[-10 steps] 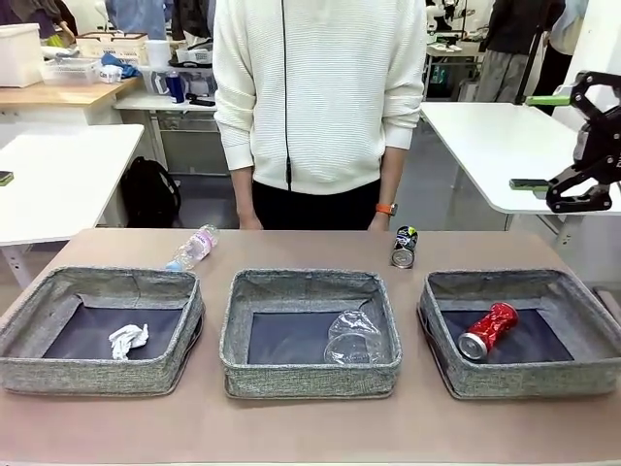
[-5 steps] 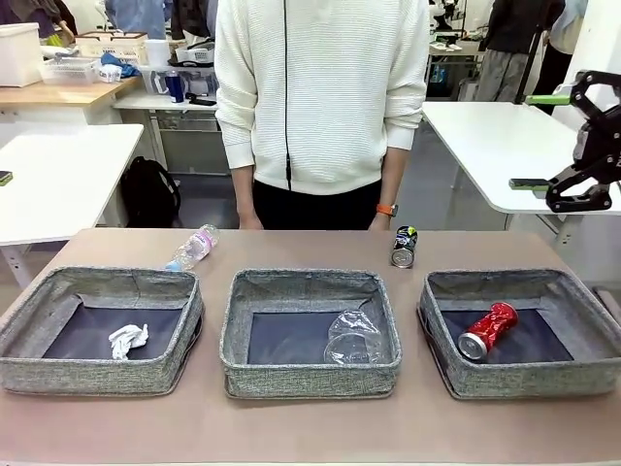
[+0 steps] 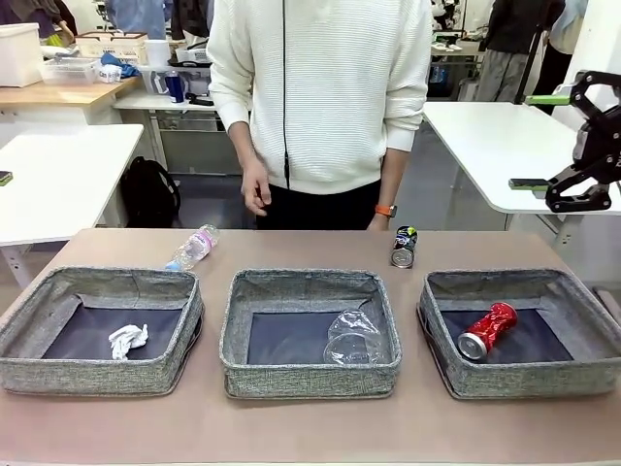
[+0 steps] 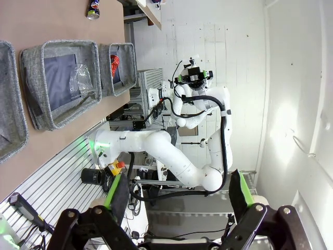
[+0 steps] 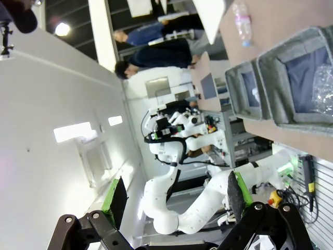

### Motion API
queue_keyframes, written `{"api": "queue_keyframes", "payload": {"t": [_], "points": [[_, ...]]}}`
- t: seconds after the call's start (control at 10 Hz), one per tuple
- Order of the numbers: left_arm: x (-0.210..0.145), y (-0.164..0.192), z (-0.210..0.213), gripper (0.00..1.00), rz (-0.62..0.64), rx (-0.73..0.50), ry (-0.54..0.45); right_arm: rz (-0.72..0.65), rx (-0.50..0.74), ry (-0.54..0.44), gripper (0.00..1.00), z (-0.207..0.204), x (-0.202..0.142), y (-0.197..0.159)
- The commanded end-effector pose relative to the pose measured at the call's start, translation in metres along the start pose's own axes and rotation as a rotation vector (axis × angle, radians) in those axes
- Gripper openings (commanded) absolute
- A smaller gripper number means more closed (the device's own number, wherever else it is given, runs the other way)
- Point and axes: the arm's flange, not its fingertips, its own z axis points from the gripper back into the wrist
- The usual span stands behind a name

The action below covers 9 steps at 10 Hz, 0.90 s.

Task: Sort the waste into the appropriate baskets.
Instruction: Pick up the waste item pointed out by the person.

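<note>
Three grey baskets stand in a row. The left basket [image 3: 97, 375] holds a white paper wad [image 3: 128, 340]. In the middle basket [image 3: 309, 375] lies a clear plastic cup [image 3: 354, 340], and in the right basket [image 3: 529, 381] a dented red can [image 3: 487, 330]. On the table behind them lie a dark can [image 3: 404, 247] and a blue-capped bottle [image 3: 193, 248]. My right gripper [image 3: 537, 141] hangs open high at the right, away from everything. My left gripper [image 4: 178, 192] is open and holds nothing. It looks from afar at the cup [image 4: 81, 86] and red can [image 4: 115, 65].
A person in a white sweater stands at the far side, one hand [image 3: 256, 186] hanging above the table's far edge. White tables stand behind on both sides. Bare tabletop [image 3: 310, 427] runs in front of the baskets.
The person's hand at picture left has swung out from the side into view and the body shifted slightly. Neither gripper moved, and the waste lies as before.
</note>
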Motion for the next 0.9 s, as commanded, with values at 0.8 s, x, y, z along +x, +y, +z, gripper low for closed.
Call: {"api": "queue_keyframes", "payload": {"t": [0.8], "points": [[0.0, 0.0, 0.0, 1.0, 0.0, 0.0, 0.0, 0.021, 0.021, 0.01, 1.0, -0.0024, 0.0003, 0.0025]]}}
